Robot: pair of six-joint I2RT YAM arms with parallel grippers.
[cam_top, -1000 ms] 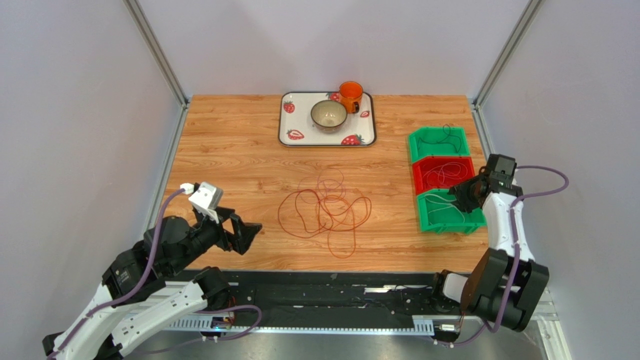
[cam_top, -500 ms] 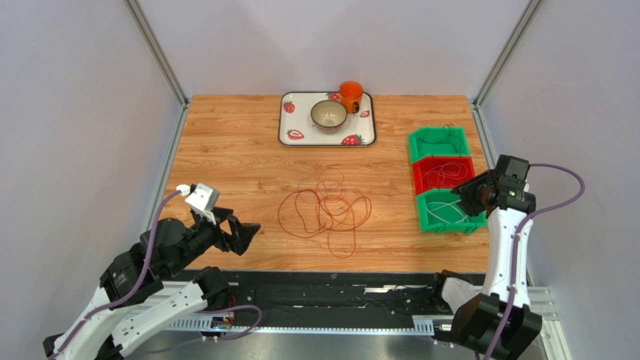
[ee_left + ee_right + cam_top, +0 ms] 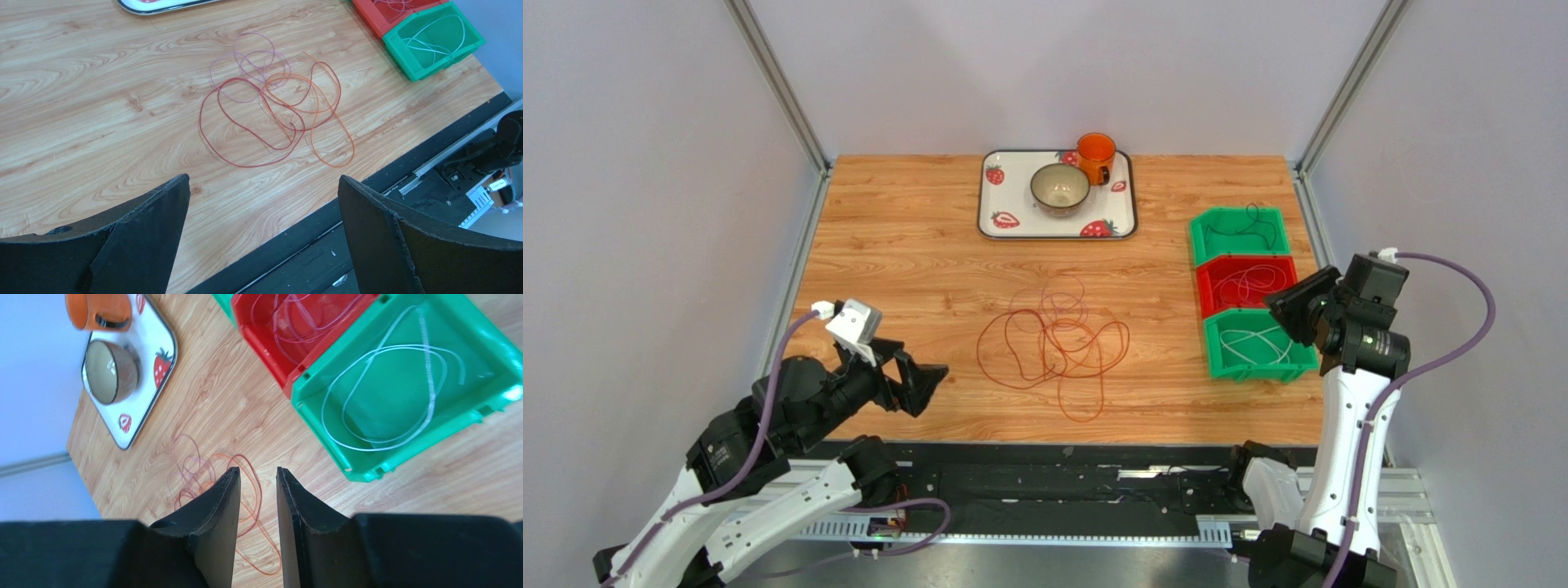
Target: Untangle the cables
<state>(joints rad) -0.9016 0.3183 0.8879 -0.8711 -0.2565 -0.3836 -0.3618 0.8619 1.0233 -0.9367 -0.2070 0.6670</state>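
Note:
The cables lie as a loose tangle of thin red, orange and pink loops on the middle of the wooden table; the same cables show in the left wrist view and, smaller, as cables in the right wrist view. My left gripper hovers near the front edge, left of the tangle, and this left gripper is wide open and empty. Raised above the near green bin, my right gripper holds nothing. In its own view the right gripper shows a narrow gap with nothing between the jaws.
Three bins stand in a row at the right: the far green bin with a dark wire, a red bin with a pale wire, and the near green one with a white wire. A strawberry tray with bowl and orange mug sits at the back.
My right arm has lifted up but is still over the near green bin. The left arm and the tangle have stayed put.

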